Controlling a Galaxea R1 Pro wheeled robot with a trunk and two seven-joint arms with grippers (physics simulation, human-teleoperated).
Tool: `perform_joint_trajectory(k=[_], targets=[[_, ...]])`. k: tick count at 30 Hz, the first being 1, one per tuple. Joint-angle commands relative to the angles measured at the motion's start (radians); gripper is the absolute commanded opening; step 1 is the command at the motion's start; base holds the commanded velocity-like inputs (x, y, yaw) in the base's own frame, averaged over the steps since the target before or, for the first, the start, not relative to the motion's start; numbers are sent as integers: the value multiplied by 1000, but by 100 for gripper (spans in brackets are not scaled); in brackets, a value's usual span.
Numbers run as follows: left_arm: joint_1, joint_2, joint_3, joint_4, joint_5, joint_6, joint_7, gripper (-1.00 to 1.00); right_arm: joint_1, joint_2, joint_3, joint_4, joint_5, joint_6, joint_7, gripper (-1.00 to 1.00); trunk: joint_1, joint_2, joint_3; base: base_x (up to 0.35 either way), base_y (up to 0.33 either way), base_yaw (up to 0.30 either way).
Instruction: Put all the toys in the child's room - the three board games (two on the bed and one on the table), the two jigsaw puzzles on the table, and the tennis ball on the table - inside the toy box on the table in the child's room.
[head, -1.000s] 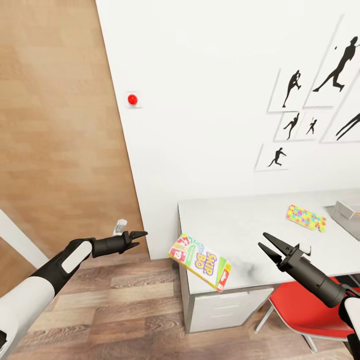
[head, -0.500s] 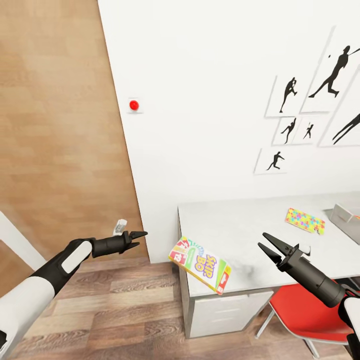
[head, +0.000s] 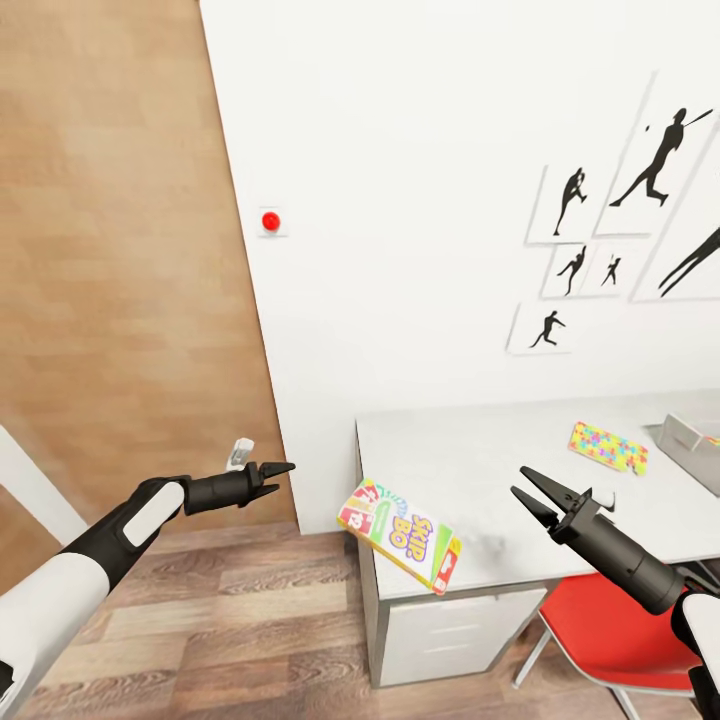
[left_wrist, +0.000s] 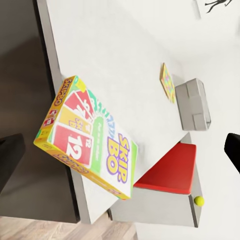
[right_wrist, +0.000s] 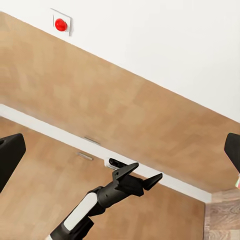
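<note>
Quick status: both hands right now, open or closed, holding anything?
Left hand: open wide, empty, hanging in the air left of the table.
Right hand: open wide, empty, over the table's front edge near the Skip-Bo box.

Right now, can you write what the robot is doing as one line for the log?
left tool: open, empty | right tool: open, empty | Skip-Bo box: overhanging table corner | puzzle: on table | toy box: table's right end
</note>
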Motion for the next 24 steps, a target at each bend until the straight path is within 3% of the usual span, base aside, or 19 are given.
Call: perform_joint_trajectory(k=[1, 24], targets=[[-1, 1, -5, 0, 7, 3, -1, 100, -1, 0, -1, 0, 1, 6, 3, 100, 1, -2, 0, 0, 0, 0], [-1, 1, -4, 0, 7, 3, -1, 100, -1, 2, -1, 0, 1, 5, 1, 100, 1, -2, 38, -54, 0, 0]])
